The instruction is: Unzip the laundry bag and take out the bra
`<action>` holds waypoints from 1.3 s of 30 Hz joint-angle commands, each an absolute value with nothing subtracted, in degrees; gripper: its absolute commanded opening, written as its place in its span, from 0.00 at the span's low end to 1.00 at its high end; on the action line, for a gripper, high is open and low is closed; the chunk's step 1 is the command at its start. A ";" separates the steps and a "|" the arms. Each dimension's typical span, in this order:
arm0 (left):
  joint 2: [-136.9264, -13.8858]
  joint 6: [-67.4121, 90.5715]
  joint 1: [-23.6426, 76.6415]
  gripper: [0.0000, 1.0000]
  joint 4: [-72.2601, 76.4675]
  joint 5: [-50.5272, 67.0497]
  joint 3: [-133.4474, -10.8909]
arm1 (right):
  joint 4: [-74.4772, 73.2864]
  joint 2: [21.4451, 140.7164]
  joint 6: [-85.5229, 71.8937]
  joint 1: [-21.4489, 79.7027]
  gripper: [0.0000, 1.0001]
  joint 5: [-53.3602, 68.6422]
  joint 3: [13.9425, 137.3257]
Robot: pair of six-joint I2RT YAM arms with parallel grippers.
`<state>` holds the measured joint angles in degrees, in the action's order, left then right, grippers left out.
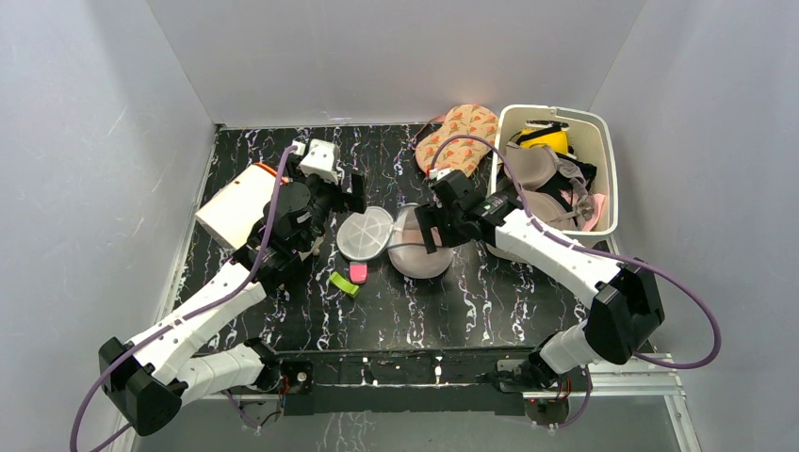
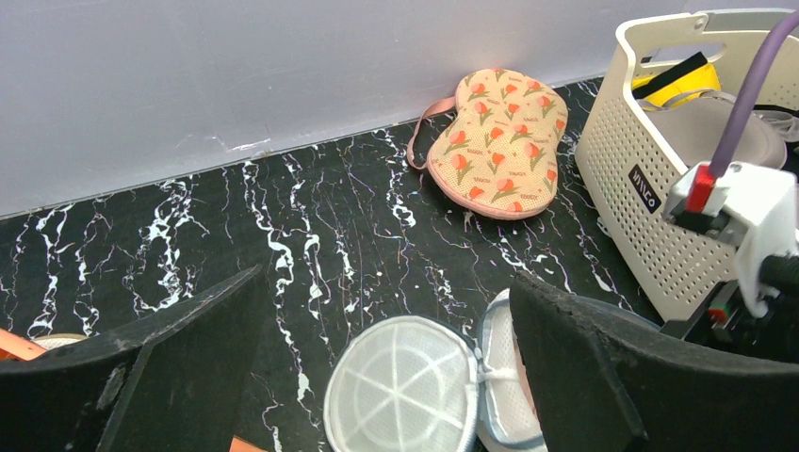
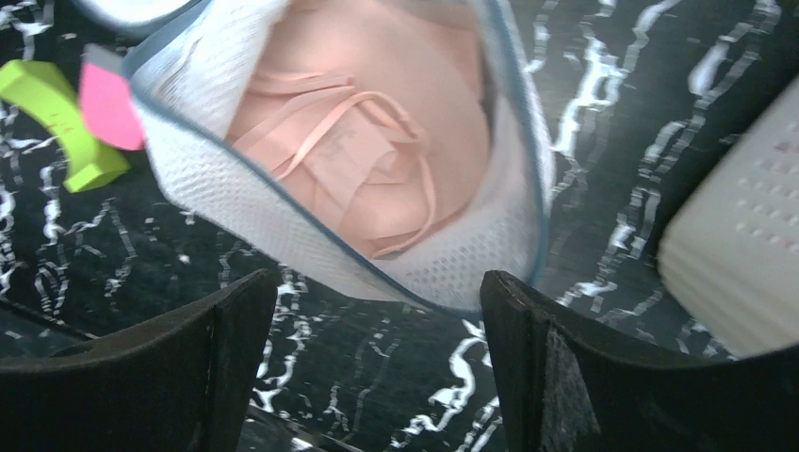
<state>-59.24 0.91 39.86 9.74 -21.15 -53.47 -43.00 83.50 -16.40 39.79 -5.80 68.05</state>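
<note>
Marbled black table [image 1: 396, 311] fills mid-frame; at its centre the bag [image 1: 421, 256] lies unzipped, pink bra [image 3: 377, 160] inside. Left gripper [image 2: 386, 282] and right gripper [image 3: 377, 287] both gape, empty.

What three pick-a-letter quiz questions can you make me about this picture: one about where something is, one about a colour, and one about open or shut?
1. Where does the flower-print pad lie?
A) hanging on the wall
B) on the table, beside the white basket
C) on a shelf

2. What colour is the bra inside the laundry bag?
A) peachy pink
B) blue
C) black

3. How is the bag's round lid?
A) zipped shut
B) flipped open
C) rolled into a ball

Answers:
1 B, it rests on the dark tabletop next to the basket by the back wall.
2 A, pink fabric and straps show through the bag's mouth.
3 B, the lid lies flat beside the open bag.
</note>
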 commanded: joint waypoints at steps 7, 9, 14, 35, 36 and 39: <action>-57.69 0.32 39.55 0.98 10.97 -22.31 -54.00 | -39.43 81.61 -21.67 40.21 0.77 3.64 76.87; -57.70 0.28 39.55 0.98 10.99 -22.39 -53.95 | -37.71 81.59 -22.66 41.73 0.72 3.07 77.32; -58.06 0.21 39.55 0.98 10.77 -22.37 -54.18 | -38.96 85.55 -23.19 45.43 0.63 -5.30 78.99; -58.11 -0.27 39.55 0.98 10.67 -22.82 -54.40 | -39.79 103.40 -27.50 45.35 0.41 -27.26 79.28; -57.97 -0.20 39.55 0.98 10.64 -22.74 -54.45 | -39.81 103.61 -27.57 45.35 0.41 -27.62 79.04; -57.58 -0.02 39.46 0.98 10.98 -22.46 -54.17 | -39.30 104.08 -27.73 45.35 0.45 -27.82 77.50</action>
